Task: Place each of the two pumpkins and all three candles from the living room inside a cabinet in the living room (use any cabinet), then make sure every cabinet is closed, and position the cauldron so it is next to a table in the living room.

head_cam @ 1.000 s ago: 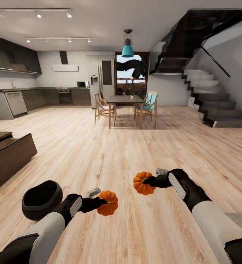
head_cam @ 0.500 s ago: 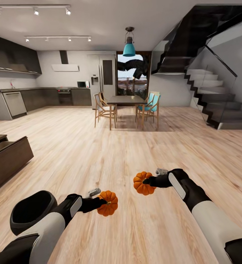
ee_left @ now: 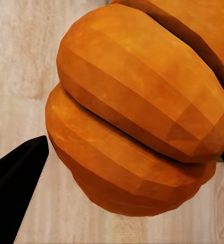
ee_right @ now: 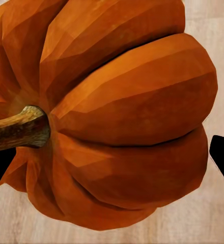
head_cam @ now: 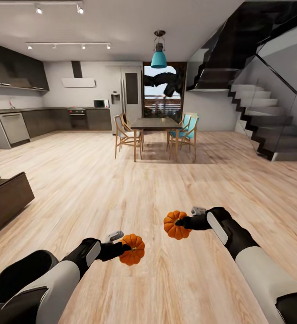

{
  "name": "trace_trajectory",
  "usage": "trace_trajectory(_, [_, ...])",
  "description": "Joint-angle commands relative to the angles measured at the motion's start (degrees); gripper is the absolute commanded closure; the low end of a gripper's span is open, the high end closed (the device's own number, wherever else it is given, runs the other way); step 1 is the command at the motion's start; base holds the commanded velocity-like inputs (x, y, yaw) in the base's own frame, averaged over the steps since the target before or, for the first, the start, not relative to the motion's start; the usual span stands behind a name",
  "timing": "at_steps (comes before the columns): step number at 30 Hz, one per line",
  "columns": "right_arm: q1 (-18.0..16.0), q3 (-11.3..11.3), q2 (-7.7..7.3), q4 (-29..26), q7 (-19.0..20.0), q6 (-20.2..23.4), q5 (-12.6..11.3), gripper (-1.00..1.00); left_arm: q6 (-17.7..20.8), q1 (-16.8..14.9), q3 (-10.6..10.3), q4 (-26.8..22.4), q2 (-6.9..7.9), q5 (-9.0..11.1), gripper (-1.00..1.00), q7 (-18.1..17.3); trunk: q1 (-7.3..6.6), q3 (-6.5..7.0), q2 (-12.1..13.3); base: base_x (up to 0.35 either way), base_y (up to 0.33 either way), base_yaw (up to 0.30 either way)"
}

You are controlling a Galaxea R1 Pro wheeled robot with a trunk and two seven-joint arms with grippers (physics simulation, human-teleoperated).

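I have a pumpkin in each gripper. The left gripper [head_cam: 121, 249] has its jaws pinching one pumpkin [head_cam: 132, 249], which sits at about 6 o'clock in the head view, low over the wooden floor [head_cam: 135, 189]. The right gripper [head_cam: 181, 222] has its jaws pinching the other pumpkin [head_cam: 175, 225], just up and toward 5 o'clock from the first; the two are near each other but apart.

The cauldron [head_cam: 18, 276] sits on the floor at 8 o'clock, beside my left arm. Its far rim is plain, but my forearm cuts off its near side, and I cannot make out anything in its dark mouth.

At 9 o'clock a dark brown cabinet [head_cam: 4, 200] runs off the picture's edge, so I cannot tell whether its drawers are shut.

At 12 o'clock, far off, stand a dining table [head_cam: 155, 123] with chairs, and stairs [head_cam: 265, 135] at 2 o'clock.

Up close from the wrists, each pumpkin's orange ribs crowd the picture, the right one with its brown stem [ee_right: 18, 128], and only slivers of black fingers [ee_left: 15, 188] peek past.
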Motion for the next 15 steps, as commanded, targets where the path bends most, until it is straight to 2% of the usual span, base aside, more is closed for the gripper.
trace_trajectory(1, [-0.1,0.1,-0.05,-0.1,0.5,0.2,0.2,1.00,0.5,0.0,0.3,-0.1,-0.02,0.9,1.00,0.2,0.02,-0.06,0.0,0.315,0.000,0.000])
trace_trajectory(4, [-0.1,0.1,-0.04,-0.1,0.5,0.2,0.2,1.00,0.5,0.0,0.3,-0.1,-0.02,0.9,1.00,0.2,0.02,-0.06,0.0,0.316,-0.021,0.000])
trace_trajectory(15, [-0.1,0.2,-0.02,-0.1,0.5,0.2,0.2,1.00,0.5,0.0,0.3,-0.1,-0.02,0.9,1.00,0.2,0.02,-0.06,0.0,0.317,-0.111,0.000])
